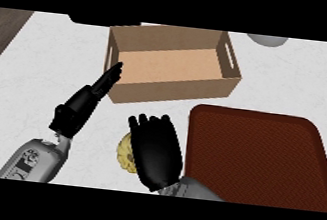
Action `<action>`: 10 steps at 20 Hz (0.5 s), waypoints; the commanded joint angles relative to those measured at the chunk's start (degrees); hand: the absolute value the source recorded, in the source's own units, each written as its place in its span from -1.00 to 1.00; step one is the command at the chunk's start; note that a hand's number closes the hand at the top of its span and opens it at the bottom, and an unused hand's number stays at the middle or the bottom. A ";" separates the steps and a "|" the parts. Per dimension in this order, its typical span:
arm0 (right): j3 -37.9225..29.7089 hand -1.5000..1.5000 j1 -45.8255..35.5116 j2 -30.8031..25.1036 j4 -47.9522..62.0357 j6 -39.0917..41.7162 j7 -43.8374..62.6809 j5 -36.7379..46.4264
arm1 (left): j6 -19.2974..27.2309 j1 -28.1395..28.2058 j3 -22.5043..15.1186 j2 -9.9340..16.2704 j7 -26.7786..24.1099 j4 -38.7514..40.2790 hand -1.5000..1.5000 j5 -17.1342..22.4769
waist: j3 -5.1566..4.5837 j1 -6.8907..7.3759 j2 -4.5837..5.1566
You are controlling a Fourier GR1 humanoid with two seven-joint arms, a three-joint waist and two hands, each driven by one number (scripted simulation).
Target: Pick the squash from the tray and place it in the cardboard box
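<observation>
Nearest the lower edge, the right hand (156, 149) is seen palm-down over the tabletop (42, 94), its fingers curled down. Under its left side a yellow, ribbed squash (124, 153) is half hidden; only a scalloped sliver is shown, held in the hand above the tabletop just left of the tray and not on it. Whether the palm is actually touching the squash cannot be told, but the hand is wrapped around it. The squash is judged to be stiff and fairly light, with a smooth, bumpy rind that could slip, so it would best be taken across its widest part, fingers on one side and thumb on the other. Just to the right, the dark red tray (265, 158) is seen with nothing on its visible surface. Further left, the left hand (98, 87) is held edge-on, fingers straight and pressed together, nothing in it, its fingertips reaching to the cardboard box's near left corner; contact cannot be confirmed. Beyond, the cardboard box (172, 65) is open-topped with hand slots in its sides. At the far edge, a pale rounded object (268, 40) is cut off by the frame.
</observation>
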 commanded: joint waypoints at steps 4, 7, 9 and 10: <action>8.51 1.00 0.48 0.02 -18.09 3.30 6.32 -1.05 | -0.28 1.70 1.21 -0.48 -0.54 0.31 0.00 -0.95 | -0.04 -1.89 -0.32; 7.30 1.00 -4.98 0.02 -22.26 2.47 11.64 -4.88 | -0.59 2.06 0.74 -1.13 1.16 -2.28 0.00 -0.80 | -0.04 -1.28 -0.32; 6.54 1.00 -7.20 0.02 -24.46 2.37 15.20 -5.86 | 0.20 0.27 0.95 -1.73 1.92 -0.24 0.00 -2.47 | -0.04 -1.42 -0.27; 5.99 1.00 -5.27 0.02 -25.87 2.29 15.30 -2.19 | -2.15 0.08 3.62 -0.02 0.55 -0.17 0.00 -0.13 | -0.04 -1.71 -0.26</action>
